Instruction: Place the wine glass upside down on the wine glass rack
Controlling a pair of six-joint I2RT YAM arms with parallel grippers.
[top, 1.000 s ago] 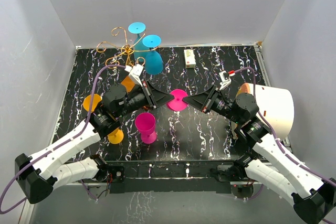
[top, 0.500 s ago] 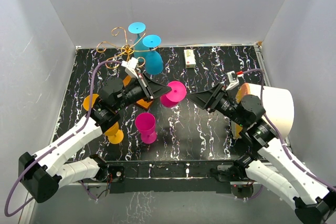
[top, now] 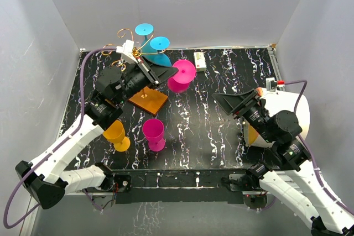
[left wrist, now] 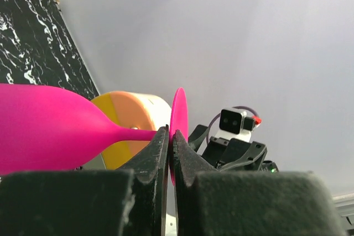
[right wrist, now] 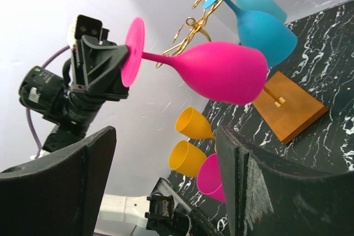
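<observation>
Left end effector (top: pixel 168 73) clamped tight on the rim of the pink wine glass's foot. The glass is held aloft upside down, bowl under the foot, just beside two blue glasses (top: pixel 160 59) hanging on the wine glass rack (top: pixel 148 101) near the far left edge of the bench (top: pixel 210 131). Right end effector (top: pixel 227 100) is spread wide, holding nothing, well apart at the right; bare bench lies between them.

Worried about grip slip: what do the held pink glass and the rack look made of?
The pink wine glass is opaque and matte, not see-through: likely plastic or silicone. The rack is thin shiny gold wire, probably metal; its base is a flat orange-brown slab, possibly wood.
</observation>
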